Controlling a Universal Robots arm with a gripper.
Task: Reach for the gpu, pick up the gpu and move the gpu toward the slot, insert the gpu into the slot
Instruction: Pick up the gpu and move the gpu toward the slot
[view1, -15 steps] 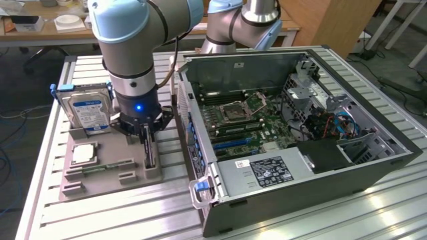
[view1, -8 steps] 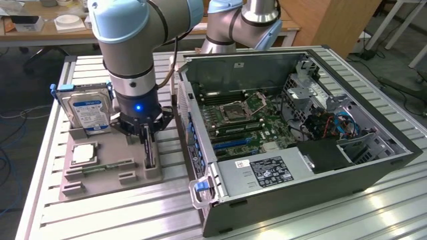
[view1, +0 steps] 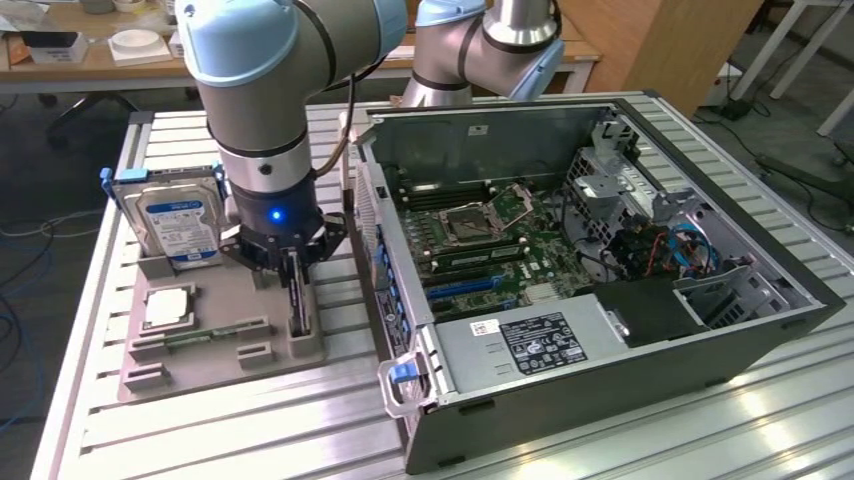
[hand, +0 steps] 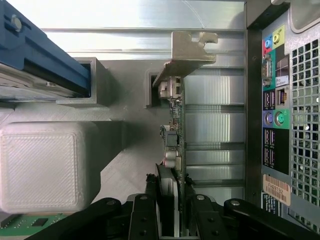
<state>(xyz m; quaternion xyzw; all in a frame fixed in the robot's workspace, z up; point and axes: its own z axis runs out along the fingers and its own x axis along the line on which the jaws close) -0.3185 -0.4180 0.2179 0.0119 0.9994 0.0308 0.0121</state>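
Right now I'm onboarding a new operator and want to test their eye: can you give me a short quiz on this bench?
1. True or false: the silver hard drive with a blue label stands upright in the grey moulded tray.
2. The claw is at: A) the narrow green memory stick; B) the thin dark circuit card standing on edge; C) the square processor chip.
3. Fill in: the open black computer case sits to the exterior view's ____ of the tray.
Key: 1 true; 2 B; 3 right.
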